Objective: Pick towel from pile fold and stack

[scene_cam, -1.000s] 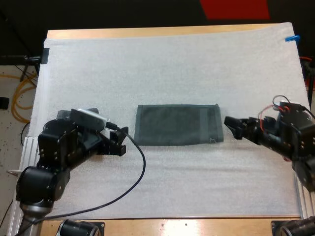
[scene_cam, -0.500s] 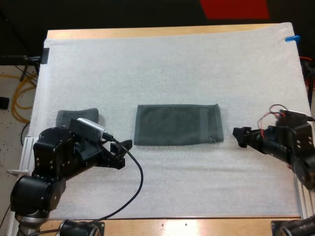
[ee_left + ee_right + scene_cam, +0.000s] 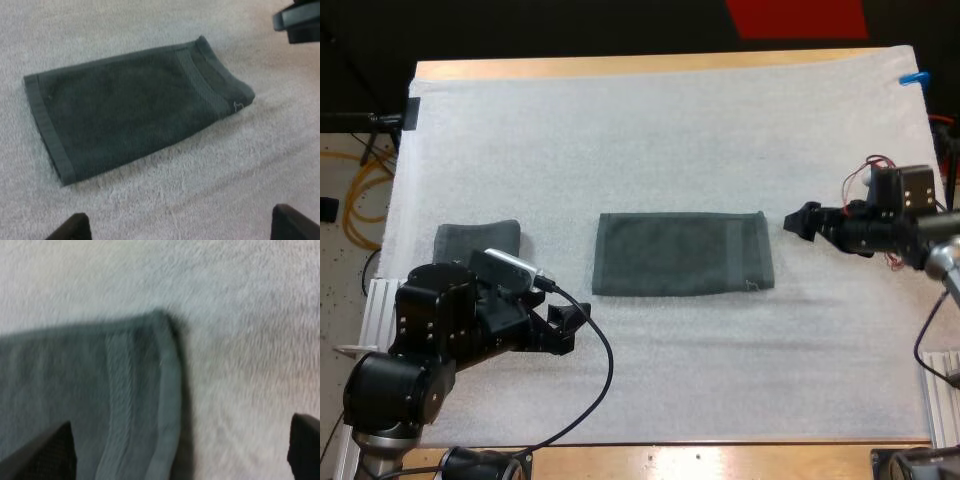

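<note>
High view: the left pincer [image 3: 572, 327] is held high over the white mat [image 3: 670, 130], near the folded towel [image 3: 682, 254] at its near left corner and not touching it. In the left wrist view its two black fingers [image 3: 75, 229] stand wide apart with bare mat between them. The folded towel [image 3: 135, 105] lies flat ahead of them, well clear of both tips.

The right pincer [image 3: 797, 222] hangs just off the towel's far right corner, pointing at it, with a strip of mat between the two. In the right wrist view its fingers [image 3: 306, 440] are also spread wide and grip nothing. The towel's banded end [image 3: 130, 405] lies below them.

The folded towel is a dark grey-green, long rectangle at the middle of the mat, lying across between the two arms. A woven band runs across it near its right end. A small pale thread or tag [image 3: 239, 105] shows at its near right corner. In the left wrist view the right pincer shows beyond that banded end.

A second towel [image 3: 470, 240], the same dark colour, lies on the mat to the far left. The left arm partly hides it, so I cannot tell whether it is folded or crumpled.

The mat covers nearly the whole wooden bench [image 3: 620, 66].
</note>
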You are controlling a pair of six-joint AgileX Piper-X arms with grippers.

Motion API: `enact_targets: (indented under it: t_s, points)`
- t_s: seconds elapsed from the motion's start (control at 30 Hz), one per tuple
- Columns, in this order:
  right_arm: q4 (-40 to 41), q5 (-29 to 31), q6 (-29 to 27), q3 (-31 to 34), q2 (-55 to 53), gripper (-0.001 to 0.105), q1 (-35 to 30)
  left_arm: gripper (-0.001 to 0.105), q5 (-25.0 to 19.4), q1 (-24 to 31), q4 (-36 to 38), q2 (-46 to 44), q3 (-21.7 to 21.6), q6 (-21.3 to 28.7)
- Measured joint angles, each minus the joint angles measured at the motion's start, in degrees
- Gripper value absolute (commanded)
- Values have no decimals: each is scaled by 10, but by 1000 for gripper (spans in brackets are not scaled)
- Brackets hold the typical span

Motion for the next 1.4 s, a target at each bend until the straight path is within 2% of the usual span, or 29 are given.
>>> enact_targets:
  t_s: [0.13, 0.4, 0.57, 0.73, 0.9, 1.2, 1.4]
  points:
    - [-1, -39, -30, -21, 58, 82, -20, 69, 0, 0, 6, 0, 0, 0]
    - [-1, -52, -68, -28, 127, 82, -20, 69, 0, 0, 8, 0, 0, 0]
    - [-9, -107, -68, -28, 158, 82, -20, 69, 0, 0, 26, 0, 0, 0]
    - [-13, -130, -68, -31, 169, 82, -20, 69, 0, 0, 34, 0, 0, 0]
    - [-16, -141, -66, -35, 176, 82, -10, 69, 0, 0, 34, 0, 0, 0]
    - [-48, -150, -26, -46, 198, 82, 54, 69, 0, 0, 35, 0, 0, -4]
    - [-56, -139, -20, -48, 199, 82, 90, 69, 0, 0, 36, 0, 0, -6]
